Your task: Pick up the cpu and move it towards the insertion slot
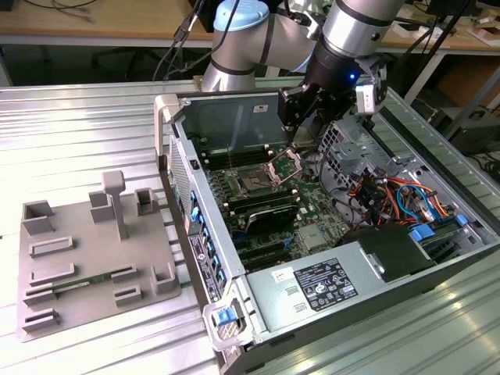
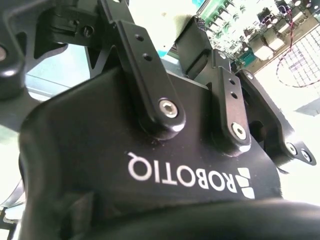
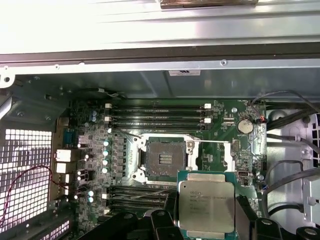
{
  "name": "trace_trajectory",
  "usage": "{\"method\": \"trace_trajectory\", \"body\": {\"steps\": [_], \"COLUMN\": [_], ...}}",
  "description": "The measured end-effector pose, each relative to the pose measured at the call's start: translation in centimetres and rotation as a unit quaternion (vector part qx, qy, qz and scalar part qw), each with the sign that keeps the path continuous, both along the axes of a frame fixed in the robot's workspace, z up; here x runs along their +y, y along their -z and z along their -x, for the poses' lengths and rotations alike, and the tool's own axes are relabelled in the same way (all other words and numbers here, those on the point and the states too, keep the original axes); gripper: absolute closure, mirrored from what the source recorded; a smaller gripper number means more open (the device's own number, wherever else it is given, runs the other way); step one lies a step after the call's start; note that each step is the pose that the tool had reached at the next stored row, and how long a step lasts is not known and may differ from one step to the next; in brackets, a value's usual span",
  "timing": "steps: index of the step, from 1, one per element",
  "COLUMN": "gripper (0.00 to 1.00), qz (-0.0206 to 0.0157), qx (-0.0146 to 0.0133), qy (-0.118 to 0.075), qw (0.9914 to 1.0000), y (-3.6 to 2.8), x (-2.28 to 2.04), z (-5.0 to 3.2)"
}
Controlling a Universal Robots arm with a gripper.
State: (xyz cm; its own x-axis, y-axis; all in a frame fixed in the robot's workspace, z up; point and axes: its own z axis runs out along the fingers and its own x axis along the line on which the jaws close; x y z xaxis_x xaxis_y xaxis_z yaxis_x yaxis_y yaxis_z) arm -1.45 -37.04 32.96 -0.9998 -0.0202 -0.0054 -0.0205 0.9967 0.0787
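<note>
The cpu (image 3: pixel 206 205), a flat square chip with a pale silver top, hangs above the green board, held at its edges between black fingers (image 3: pixel 161 224). My gripper (image 3: pixel 206 222) is shut on it. The insertion slot (image 3: pixel 164 160) is a dark square socket with its shiny retention frame swung open; it lies just beside the chip and not under it. In the exterior view my gripper (image 1: pixel 302 134) reaches down inside the open computer case, a little above and beyond the insertion slot (image 1: pixel 256 185). The second wrist view shows my gripper's black body and finger links (image 2: pixel 150 75) from close up.
Long black memory slots (image 3: pixel 157 112) run on both sides of the socket. The case wall (image 1: pixel 168 148), the power supply (image 1: pixel 312 285) and coloured cables (image 1: pixel 391 195) hem in the board. A grey fixture plate (image 1: pixel 94 258) with blocks lies on the exterior view's left.
</note>
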Motion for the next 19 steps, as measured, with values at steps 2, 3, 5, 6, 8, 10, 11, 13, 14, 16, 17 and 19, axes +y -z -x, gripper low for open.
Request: {"method": "trace_trajectory", "body": {"steps": [2, 3, 5, 6, 8, 10, 11, 13, 14, 16, 17, 19], "gripper": [0.46, 0.46, 0.46, 0.46, 0.46, 0.46, 0.46, 0.46, 0.46, 0.46, 0.46, 0.46], "qz": [-0.0001, 0.0, 0.0, 0.0, 0.0, 0.0, 0.0, 0.0, -0.0001, 0.0, 0.0, 0.0], "qx": [0.0, 0.0, 0.0, 0.0, 0.0, 0.0, 0.0, 0.0, 0.0, 0.0, 0.0, 0.0], "qy": [0.0, 0.0, 0.0, 0.0, 0.0, 0.0, 0.0, 0.0, 0.0, 0.0, 0.0, 0.0], "qw": [1.0, 1.0, 1.0, 1.0, 1.0, 1.0, 1.0, 1.0, 1.0, 1.0, 1.0, 1.0], "y": [0.04, 0.04, 0.08, 0.1, 0.12, 0.16, 0.17, 0.2, 0.21, 0.23, 0.25, 0.28], "x": [0.17, 0.25, 0.48, 0.58, 0.74, 0.97, 1.08, 1.32, 1.38, 1.54, 1.68, 1.94], "z": [0.06, 0.09, 0.15, 0.18, 0.19, 0.2, 0.21, 0.21, 0.21, 0.21, 0.22, 0.22]}}
